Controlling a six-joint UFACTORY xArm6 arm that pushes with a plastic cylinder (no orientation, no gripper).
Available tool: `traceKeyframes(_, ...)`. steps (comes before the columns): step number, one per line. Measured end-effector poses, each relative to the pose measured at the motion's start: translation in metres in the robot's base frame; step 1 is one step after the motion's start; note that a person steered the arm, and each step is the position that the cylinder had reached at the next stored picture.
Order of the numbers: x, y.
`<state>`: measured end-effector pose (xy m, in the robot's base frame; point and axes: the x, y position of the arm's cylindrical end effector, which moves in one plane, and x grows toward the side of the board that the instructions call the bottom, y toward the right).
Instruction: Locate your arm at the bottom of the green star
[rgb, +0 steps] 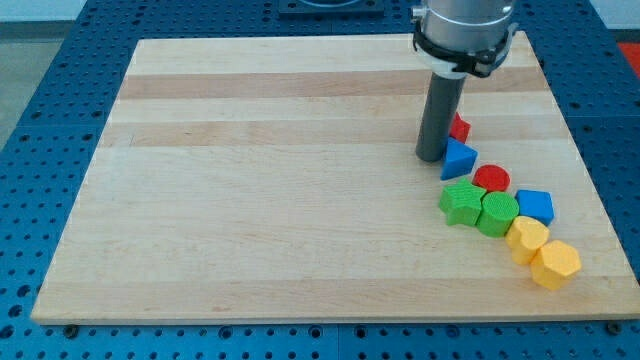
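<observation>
The green star (461, 202) lies on the wooden board (250, 180) at the view's right, touching a green round block (497, 212) on its right. My tip (430, 157) rests on the board above and slightly left of the star, right beside a blue triangle (459, 160). A red block (460, 127) is partly hidden behind the rod. A red round block (491, 179) sits above the green pair.
A blue block (535, 206) lies right of the green round block. Two yellow blocks (527, 237) (555, 264) trail toward the board's lower right corner. A blue perforated table (40, 120) surrounds the board.
</observation>
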<state>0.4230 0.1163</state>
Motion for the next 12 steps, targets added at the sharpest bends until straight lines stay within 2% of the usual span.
traceKeyframes(2,-0.018,0.008)
traceKeyframes(4,-0.006,-0.013)
traceKeyframes(6,0.051,-0.038)
traceKeyframes(8,0.138,-0.035)
traceKeyframes(9,0.147,-0.015)
traceKeyframes(12,0.110,-0.003)
